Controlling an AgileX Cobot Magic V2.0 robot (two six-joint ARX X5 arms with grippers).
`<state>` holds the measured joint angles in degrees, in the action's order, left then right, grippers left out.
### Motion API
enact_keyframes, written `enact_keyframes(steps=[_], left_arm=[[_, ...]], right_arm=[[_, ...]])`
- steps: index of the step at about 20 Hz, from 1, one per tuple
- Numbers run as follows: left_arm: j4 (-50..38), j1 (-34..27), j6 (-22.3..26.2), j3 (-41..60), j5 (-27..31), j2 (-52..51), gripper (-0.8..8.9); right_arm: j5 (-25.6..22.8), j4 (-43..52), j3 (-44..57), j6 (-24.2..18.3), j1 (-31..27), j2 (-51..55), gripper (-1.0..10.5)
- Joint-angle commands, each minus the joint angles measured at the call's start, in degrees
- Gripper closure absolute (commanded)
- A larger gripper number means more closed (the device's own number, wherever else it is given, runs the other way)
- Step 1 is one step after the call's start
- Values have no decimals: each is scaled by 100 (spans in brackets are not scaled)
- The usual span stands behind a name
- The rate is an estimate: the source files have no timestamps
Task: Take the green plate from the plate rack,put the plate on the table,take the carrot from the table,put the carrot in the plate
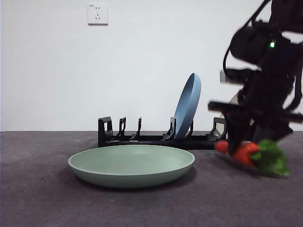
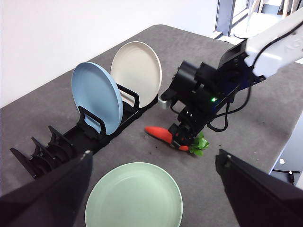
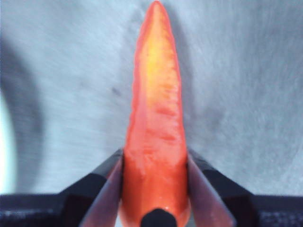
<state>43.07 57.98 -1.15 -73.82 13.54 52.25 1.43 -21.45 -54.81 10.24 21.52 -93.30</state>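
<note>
Right gripper (image 3: 154, 189) clamped on carrot (image 3: 154, 127), beside green plate (image 1: 131, 164) flat on table (image 1: 42, 198); left gripper (image 2: 154, 189) jaws apart, holding nothing.

Pale sage-green plate (image 1: 131, 165) lying flat, rim up, on the dark grey table (image 1: 42, 198), just in front of the long black plate rack (image 1: 142, 136). Orange-red carrot (image 2: 160, 134) with green leaves, clamped between the right gripper's (image 3: 154, 189) jaws beside the plate, apparently just above the table.

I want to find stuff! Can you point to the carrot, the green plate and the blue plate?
carrot (image 2: 157, 133), left wrist view, on its orange body.
green plate (image 1: 132, 160), front view, on its inner surface.
blue plate (image 2: 94, 94), left wrist view, on its round face.
</note>
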Motion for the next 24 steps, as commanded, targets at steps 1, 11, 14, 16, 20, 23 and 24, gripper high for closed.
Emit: enact_keyframes(steps=[1,11,14,16,20,23,24], left_arm=[[-11,11,-42,22,-7,-11,374],[37,11,-44,22,-26,-11,374],[37,11,-44,22,-33,-11,374],[37,11,-48,22,-35,-11,374],[37,11,-59,22,-33,-11,374],[39,11,-61,22,-31,-11,374],[39,11,-59,22,-28,-11,374]], right_arm=[[17,173,-13,247,341,496,959],[-13,1727,-13,988,2118,-85,959],[-9,1871,-13,1058,2131,-426,959],[-9,1886,-13,1088,2131,-654,959],[15,1858,-13,1086,2142,-925,958],[15,1880,-13,1071,2212,-876,807],[15,1882,-15,1071,2212,-837,673]])
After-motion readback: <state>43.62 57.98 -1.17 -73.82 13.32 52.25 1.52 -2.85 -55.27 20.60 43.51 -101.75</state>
